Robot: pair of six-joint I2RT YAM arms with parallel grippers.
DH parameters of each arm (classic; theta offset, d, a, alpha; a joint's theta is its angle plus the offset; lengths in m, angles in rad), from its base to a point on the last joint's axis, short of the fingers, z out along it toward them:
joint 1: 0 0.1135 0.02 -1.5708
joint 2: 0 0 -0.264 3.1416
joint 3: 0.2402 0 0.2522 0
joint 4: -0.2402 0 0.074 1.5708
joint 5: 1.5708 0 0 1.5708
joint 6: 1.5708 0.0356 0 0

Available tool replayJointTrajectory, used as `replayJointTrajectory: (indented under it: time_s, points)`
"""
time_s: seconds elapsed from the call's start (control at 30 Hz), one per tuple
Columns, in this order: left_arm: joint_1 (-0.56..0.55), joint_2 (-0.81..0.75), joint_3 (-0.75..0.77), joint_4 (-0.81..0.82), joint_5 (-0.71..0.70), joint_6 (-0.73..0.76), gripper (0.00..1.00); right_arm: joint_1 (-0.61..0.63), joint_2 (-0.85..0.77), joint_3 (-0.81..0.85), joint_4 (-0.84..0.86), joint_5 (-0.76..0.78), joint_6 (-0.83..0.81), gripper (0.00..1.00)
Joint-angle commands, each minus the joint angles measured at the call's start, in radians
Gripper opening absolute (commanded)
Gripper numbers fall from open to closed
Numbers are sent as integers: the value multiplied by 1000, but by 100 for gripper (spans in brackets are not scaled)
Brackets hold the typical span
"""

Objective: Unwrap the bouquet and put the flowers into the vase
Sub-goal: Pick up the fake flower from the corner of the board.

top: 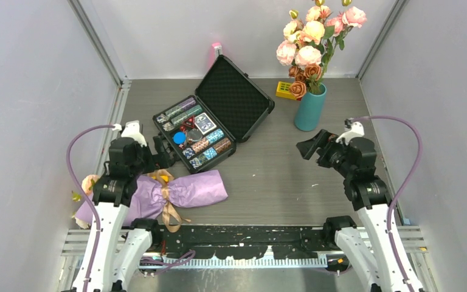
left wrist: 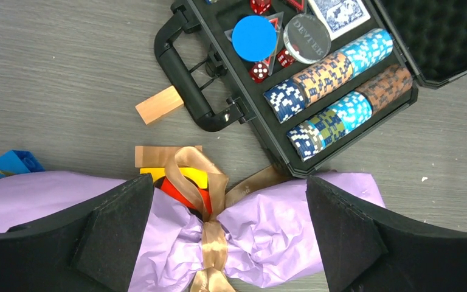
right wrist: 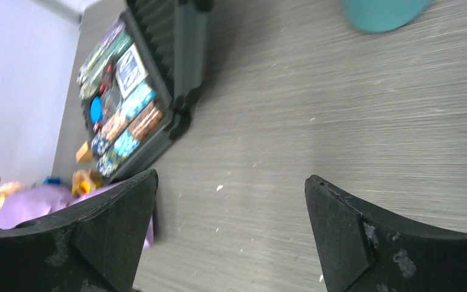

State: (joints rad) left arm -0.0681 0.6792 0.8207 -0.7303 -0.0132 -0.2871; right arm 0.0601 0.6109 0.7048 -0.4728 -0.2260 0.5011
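I am hovering the left gripper (left wrist: 228,185), jaws released wide, above the bouquet (left wrist: 280,225), its ribbon (left wrist: 213,243) lying between the fingers. The right gripper (right wrist: 231,182) is hanging released, the vase (right wrist: 383,12) standing well ahead.

bouquet (top: 185,190): lilac paper | ribbon (left wrist: 211,242): tan | vase (top: 310,109): teal | case (top: 238,97): black | chips (left wrist: 327,74): blue, orange, white-striped

Robot test cell in a lab. Plain panel walls (top: 24,91) set in aluminium posts (top: 97,42) enclose a grey tabletop (top: 280,176) on three sides. A left arm (top: 106,207) and a right arm (top: 371,201) are bolted to a rail (top: 249,234) at the near edge, with lilac cables (top: 383,117) looped alongside.
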Motion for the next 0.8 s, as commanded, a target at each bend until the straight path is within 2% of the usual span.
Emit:
replayJointTrajectory:
  time_s: [0.0, 0.17, 0.23, 0.37, 0.47, 0.57, 0.77]
  points:
    - [21, -43, 23, 32, 29, -33, 100, 149, 24, -5, 94, -46, -33, 96]
    - [23, -65, 23, -13, -77, -44, 100, 408, 104, 0, 126, 124, -86, 96]
    - [22, -87, 15, -19, -113, -64, 100, 557, 167, 10, 157, 184, -102, 96]
    - [23, -134, 5, -19, -145, -80, 100, 783, 340, 68, 236, 319, -165, 94]
    - [23, -149, -2, -15, -145, -95, 100, 939, 508, 136, 317, 364, -231, 92]
    - [24, -153, -5, -14, -142, -99, 100, 1016, 670, 192, 420, 327, -268, 89]
    - [22, -164, 3, -94, -189, -41, 100, 1126, 909, 382, 446, 287, -377, 76]
